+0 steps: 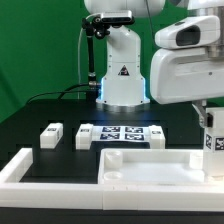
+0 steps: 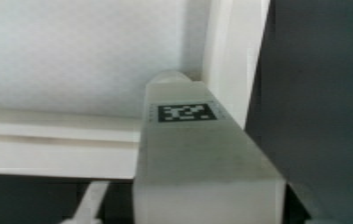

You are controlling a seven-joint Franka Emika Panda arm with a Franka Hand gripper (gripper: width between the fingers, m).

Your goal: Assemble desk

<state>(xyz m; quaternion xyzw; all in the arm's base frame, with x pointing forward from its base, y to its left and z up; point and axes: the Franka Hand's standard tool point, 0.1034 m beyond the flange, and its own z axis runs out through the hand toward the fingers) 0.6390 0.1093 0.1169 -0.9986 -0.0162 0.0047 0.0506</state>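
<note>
The jaws looked clamped on a leg block (image 1: 213, 142). The fingers themselves barely showed in either view, so that's a read from how the block ran straight out from under the gripper (image 1: 208, 119), upright with its tag facing out. Holding it vertical made sense, since a leg probably has to go end-first into the slab.

Right under it was the tabletop (image 1: 140, 168), lying flat at the front of the table with its recessed face up. The leg was at the corner on the exterior view's right. That looked like lining up for a corner fitting, though whether the two were touching wasn't clear.

Further out, a loose leg (image 1: 50, 135) and a second loose leg (image 1: 85, 134) sat beside the marker board (image 1: 122, 134). The border rail (image 1: 25, 165) ran along the exterior view's left.

The exterior view gave the whole layout but cut the held leg off at the frame edge. The wrist view did the opposite: it looked down the leg block (image 2: 191, 150) to its tip against the tabletop (image 2: 66, 60) rim, and showed none of the spare parts.
</note>
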